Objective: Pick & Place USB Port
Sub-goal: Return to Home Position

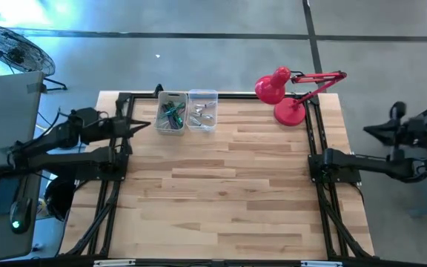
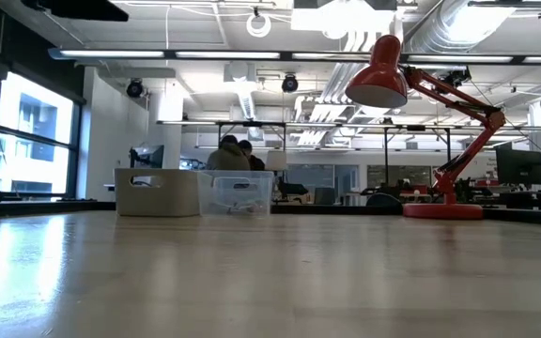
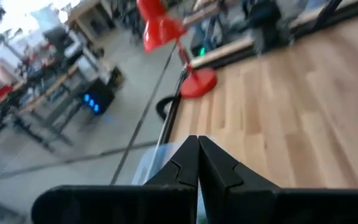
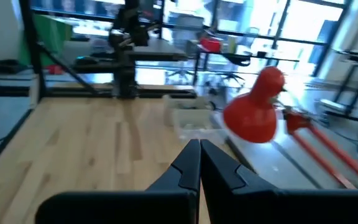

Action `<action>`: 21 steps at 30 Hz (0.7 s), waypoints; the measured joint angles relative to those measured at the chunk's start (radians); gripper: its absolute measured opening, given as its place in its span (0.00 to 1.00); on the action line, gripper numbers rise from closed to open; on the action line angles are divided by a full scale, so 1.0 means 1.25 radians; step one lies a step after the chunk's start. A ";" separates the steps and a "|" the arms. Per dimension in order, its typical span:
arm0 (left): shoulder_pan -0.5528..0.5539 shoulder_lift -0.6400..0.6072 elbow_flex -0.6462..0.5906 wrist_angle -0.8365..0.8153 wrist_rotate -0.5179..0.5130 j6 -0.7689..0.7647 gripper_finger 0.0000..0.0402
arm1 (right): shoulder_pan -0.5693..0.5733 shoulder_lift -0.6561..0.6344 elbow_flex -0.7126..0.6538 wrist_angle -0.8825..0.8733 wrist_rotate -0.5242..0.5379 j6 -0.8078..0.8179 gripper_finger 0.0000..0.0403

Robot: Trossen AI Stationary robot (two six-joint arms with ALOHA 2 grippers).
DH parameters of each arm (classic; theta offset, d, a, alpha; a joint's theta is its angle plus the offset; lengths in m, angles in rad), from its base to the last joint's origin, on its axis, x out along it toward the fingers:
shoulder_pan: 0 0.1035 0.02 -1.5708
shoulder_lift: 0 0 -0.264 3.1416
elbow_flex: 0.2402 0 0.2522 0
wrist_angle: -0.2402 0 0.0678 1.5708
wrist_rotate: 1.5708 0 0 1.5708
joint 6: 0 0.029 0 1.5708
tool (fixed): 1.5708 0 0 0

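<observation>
The floor [image 1: 221,52] is gray and shiny, with dark lines across it. A round fan [image 1: 13,48] stands on it, near a gray desk [image 1: 6,104]. The table [image 1: 228,193] top is light wood. A red lamp [image 2: 378,80] with a bent arm stands at one corner of it. The room behind is big. Tall windows [image 2: 26,141] let in daylight on one side. Long lights [image 2: 280,53] and fat white pipes [image 2: 468,19] hang under the ceiling. Two people [image 2: 233,155] sit far back.

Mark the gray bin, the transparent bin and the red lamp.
gray bin [image 2: 156,192], low view, on its front wall.
transparent bin [image 2: 238,180], low view, on its front wall near the rim.
red lamp [image 1: 290,113], high view, on its round base.
</observation>
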 joint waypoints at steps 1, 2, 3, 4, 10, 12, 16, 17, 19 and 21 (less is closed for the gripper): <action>0.000 -0.019 -0.015 0.014 0.013 -0.003 0.00 | 0.000 -0.019 -0.035 0.018 -0.015 0.000 0.00; 0.000 -0.035 -0.030 0.030 0.027 -0.007 0.00 | 0.000 -0.036 -0.071 0.037 -0.030 0.000 0.00; 0.000 -0.049 -0.048 0.046 0.037 -0.013 0.00 | 0.000 -0.050 -0.106 0.057 -0.044 0.000 0.00; 0.000 -0.064 -0.065 0.060 0.054 -0.018 0.00 | 0.000 -0.061 -0.145 0.080 -0.055 0.000 0.00; 0.000 -0.128 -0.171 0.138 0.144 -0.037 0.00 | 0.000 -0.099 -0.369 0.262 -0.129 -0.038 0.00; 0.000 -0.138 -0.210 0.172 0.177 -0.043 0.00 | 0.000 -0.108 -0.438 0.358 -0.169 -0.052 0.00; 0.000 -0.149 -0.295 0.278 0.245 -0.043 0.00 | 0.000 -0.129 -0.556 0.509 -0.219 -0.064 0.00; 0.000 -0.149 -0.316 0.310 0.259 -0.043 0.00 | 0.000 -0.135 -0.579 0.532 -0.214 -0.064 0.00; 0.000 -0.149 -0.356 0.357 0.278 -0.043 0.00 | 0.000 -0.147 -0.619 0.560 -0.193 -0.068 0.00; 0.000 -0.149 -0.392 0.391 0.290 -0.043 0.00 | 0.000 -0.147 -0.654 0.574 -0.184 -0.066 0.00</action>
